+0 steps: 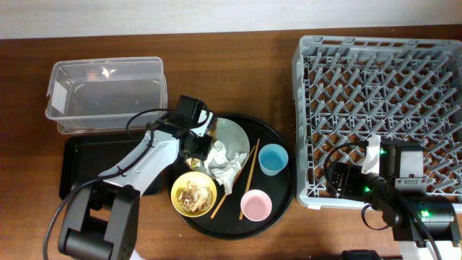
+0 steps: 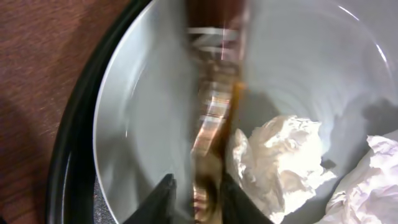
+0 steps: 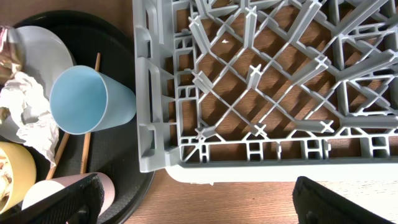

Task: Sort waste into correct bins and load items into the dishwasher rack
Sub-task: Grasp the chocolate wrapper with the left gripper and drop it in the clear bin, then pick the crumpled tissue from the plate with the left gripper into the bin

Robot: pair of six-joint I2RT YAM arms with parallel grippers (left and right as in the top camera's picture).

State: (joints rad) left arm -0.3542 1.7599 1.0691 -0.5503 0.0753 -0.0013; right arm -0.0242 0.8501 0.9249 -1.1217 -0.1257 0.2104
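Your left gripper (image 2: pixel 198 200) is pinched shut on the gold-brown wrapper (image 2: pixel 211 118), held over the grey-green plate (image 2: pixel 137 124). Tissue (image 1: pixel 227 163) lies on that plate and scraps (image 1: pixel 192 193) sit in the yellow bowl (image 1: pixel 177 186). The blue cup (image 1: pixel 273 159) and pink cup (image 1: pixel 255 205) stand on the round tray (image 1: pixel 283 193). The clear tub (image 1: pixel 55 94), black bin tray (image 1: pixel 75 170) and rack (image 1: pixel 300 108) hold nothing. Your right gripper (image 3: pixel 199 200) is spread wide and empty. By this view, sorting has barely begun.

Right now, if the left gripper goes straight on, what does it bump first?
Probably the grey-green plate, right under the left gripper and the wrapper it holds; blur hides the depth.
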